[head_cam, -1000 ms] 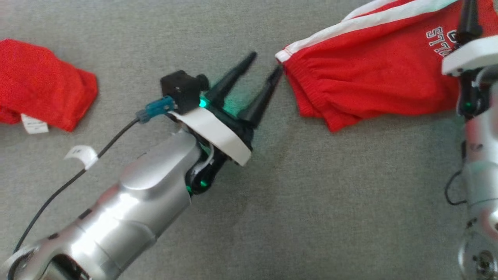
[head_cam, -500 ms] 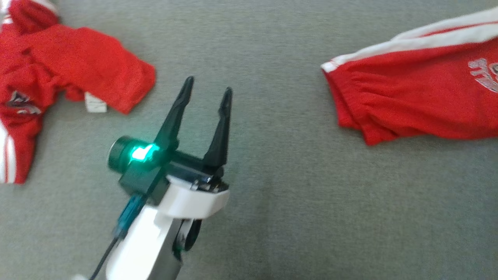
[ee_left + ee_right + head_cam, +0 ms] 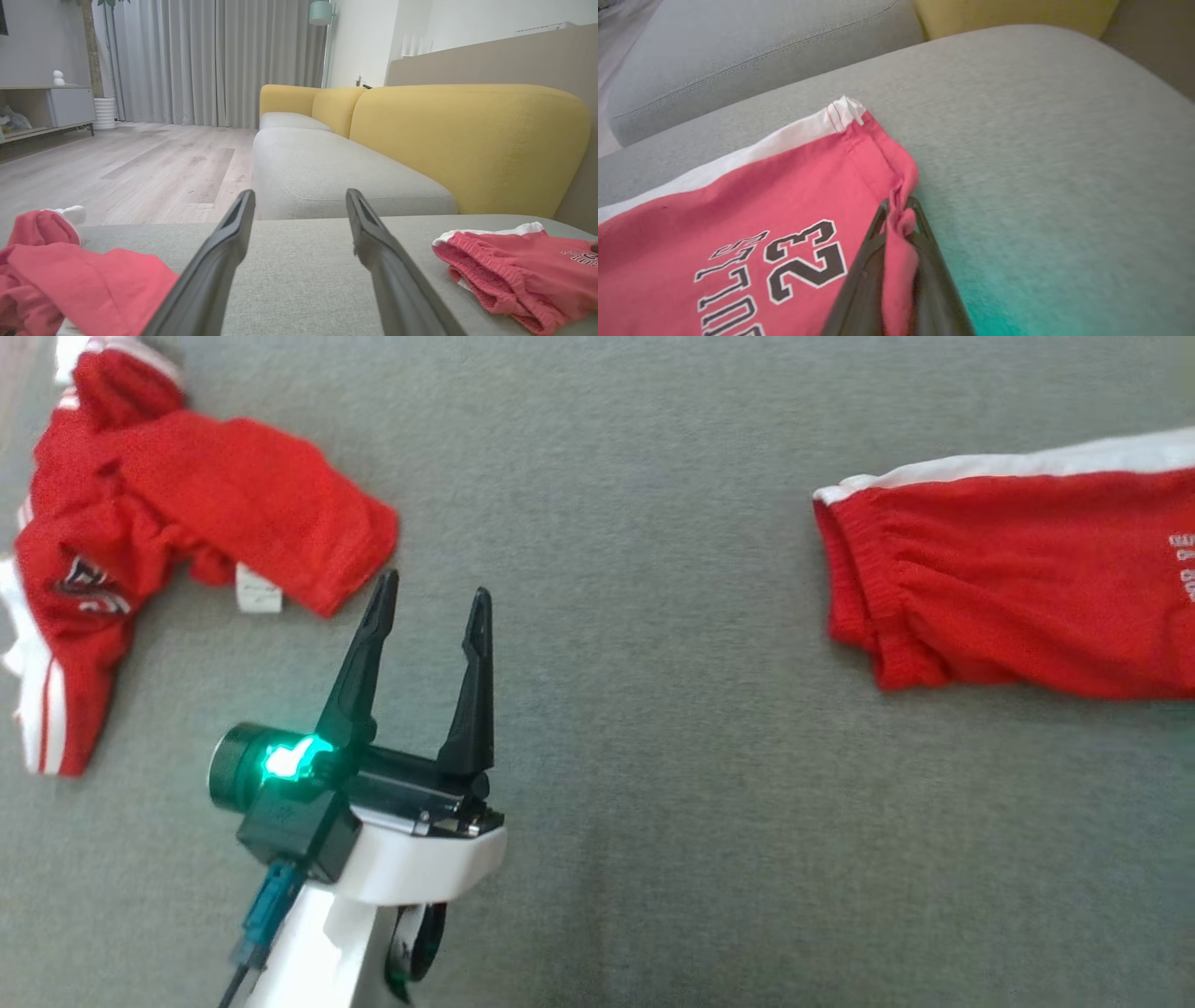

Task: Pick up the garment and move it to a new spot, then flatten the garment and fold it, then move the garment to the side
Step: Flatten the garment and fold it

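Garment hem [image 3: 896, 179] in closed right pincer [image 3: 900, 207]; left pincer [image 3: 434, 586] agape

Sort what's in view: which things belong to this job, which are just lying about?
In the job: folded red shorts, hem pinched by the right gripper; left gripper, open over the grey cushion.
Lying about: crumpled red garment at left; yellow backrest; curtains.

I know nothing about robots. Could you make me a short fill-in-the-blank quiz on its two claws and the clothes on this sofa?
1. The left claw stands ____, holding nothing, over the grey cushion.
2. The right claw grips the hem of the red shorts, whose side stripe is ____.
3. The number printed on those shorts is ____.
4. The sofa backrest is ____.
Missing words: open; white; 23; yellow.
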`<state>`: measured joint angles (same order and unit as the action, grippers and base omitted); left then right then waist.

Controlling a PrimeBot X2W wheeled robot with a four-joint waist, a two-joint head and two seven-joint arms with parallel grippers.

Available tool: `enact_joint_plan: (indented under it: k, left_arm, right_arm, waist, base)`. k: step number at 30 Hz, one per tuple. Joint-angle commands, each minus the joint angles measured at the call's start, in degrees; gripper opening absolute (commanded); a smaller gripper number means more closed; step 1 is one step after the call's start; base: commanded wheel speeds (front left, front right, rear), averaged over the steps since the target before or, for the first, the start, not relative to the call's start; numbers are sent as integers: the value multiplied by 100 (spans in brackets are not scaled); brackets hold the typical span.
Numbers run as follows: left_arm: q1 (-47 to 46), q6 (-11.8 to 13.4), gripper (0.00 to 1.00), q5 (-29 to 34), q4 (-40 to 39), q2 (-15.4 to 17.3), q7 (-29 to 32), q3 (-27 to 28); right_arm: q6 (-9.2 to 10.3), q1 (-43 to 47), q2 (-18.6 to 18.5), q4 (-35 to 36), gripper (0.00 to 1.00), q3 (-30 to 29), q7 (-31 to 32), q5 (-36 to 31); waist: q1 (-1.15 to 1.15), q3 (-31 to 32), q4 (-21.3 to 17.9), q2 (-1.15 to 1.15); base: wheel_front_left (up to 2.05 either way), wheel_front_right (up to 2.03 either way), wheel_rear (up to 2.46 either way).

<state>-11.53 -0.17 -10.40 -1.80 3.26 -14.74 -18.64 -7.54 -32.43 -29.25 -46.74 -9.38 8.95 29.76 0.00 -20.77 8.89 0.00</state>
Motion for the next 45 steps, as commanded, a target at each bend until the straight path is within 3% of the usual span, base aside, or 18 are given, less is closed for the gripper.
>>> enact_joint_plan:
  k: [1, 13, 26, 38, 45]
  left_arm:
    - [36, -49, 100, 50, -167, 9, -26, 225]
    - [104, -249, 100, 139, -90, -33, -26, 480]
    - [210, -262, 100, 72, 1, -37, -26, 510]
    - [446, -270, 100, 68, 27, -37, -26, 596]
    - [447, -253, 100, 39, 32, -38, -26, 590]
  right_arm:
    - [5, 174, -105, 233, 0, 22, -69, 17]
    - [5, 606, 207, 1295, 0, 35, -153, 151]
    - [5, 422, 480, 2181, 0, 216, -693, -319]
    - [5, 729, 428, 4080, 0, 1677, -367, -497]
    - [5, 1117, 248, 4301, 0, 3011, -44, -460]
  waist:
    - [0, 114, -145, 0]
    - [0, 247, -859, 0]
    - [0, 512, -845, 0]
    - [0, 653, -696, 0]
    - [0, 661, -601, 0]
  base:
    - [0, 0, 0]
    - [0, 0, 0]
    - [0, 0, 0]
    - [0, 0, 0]
    - [0, 0, 0]
